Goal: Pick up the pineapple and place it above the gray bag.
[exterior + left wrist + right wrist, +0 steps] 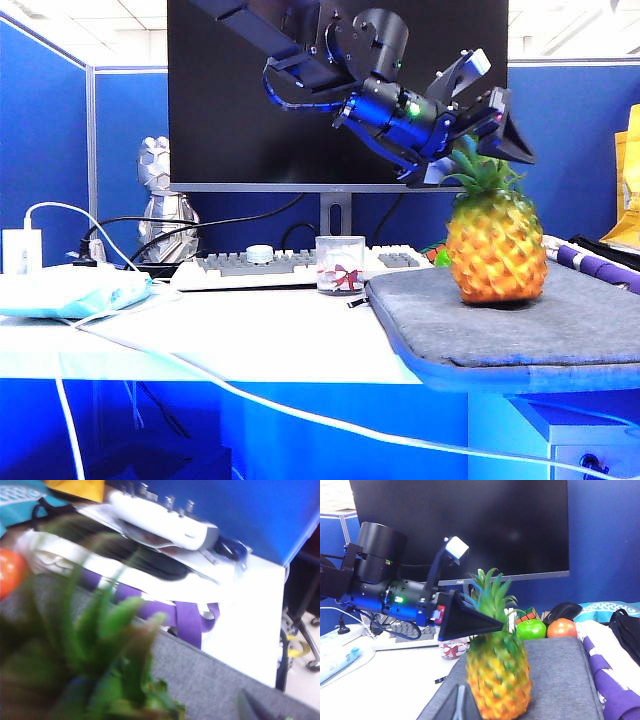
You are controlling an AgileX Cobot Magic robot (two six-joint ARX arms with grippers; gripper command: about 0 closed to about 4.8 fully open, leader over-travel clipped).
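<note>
The pineapple stood upright on the gray bag, near its left edge, with the bag lying flat on the bench and overhanging the front. Judged from these views, the placing looked done.

The fruit looked like a hard, glossy model: stiff, probably light, with a slick diamond-patterned skin that could slip between flat fingers. Its rounded base gave it only a small footing, so a nudge might have tipped it. The leafy crown seemed the natural place to take hold, being narrow and ridged, though the leaves might flex.

The left end effector hung at the crown, reaching in at a downward slant from the upper left of the exterior view, its wrist pitched toward the fruit. Its fingers stood apart on either side of the leaves and, as far as could be seen, gripped nothing. Its own camera saw blurred green leaves close up.

The right end effector sat raised and well back from the bag, looking across at the pineapple. Only its dark fingertips showed, lying together, apparently closed and empty.
</note>
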